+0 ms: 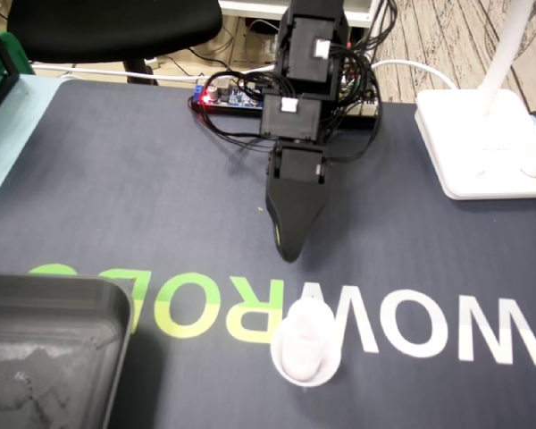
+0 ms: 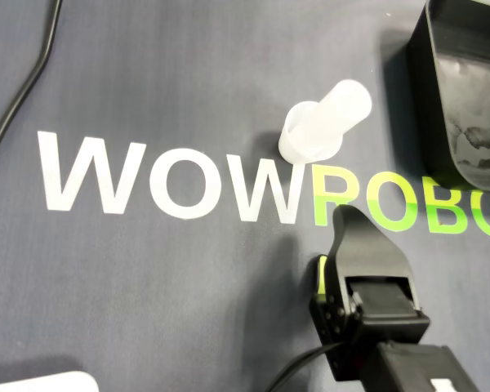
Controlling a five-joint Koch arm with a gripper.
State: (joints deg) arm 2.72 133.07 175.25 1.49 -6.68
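Note:
A white plastic cylinder with a wide flange [image 1: 305,344] stands on the dark mat over the printed letters, and the overhead view shows the cylinder [image 2: 318,131] just above the "W". My black gripper [image 1: 288,248] points down at the mat a short way behind it, not touching it. From overhead the gripper [image 2: 349,216] is a single closed wedge whose tip lies about a hand's width from the cylinder. No gap shows between the jaws and nothing is held.
A black tray [image 1: 54,295] sits at the mat's near left in the fixed view; overhead the tray [image 2: 429,73] is at top right. A white lamp base [image 1: 482,143] stands at the right. A circuit board [image 1: 228,96] with cables lies behind the arm. A black cable [image 2: 24,90] crosses the mat.

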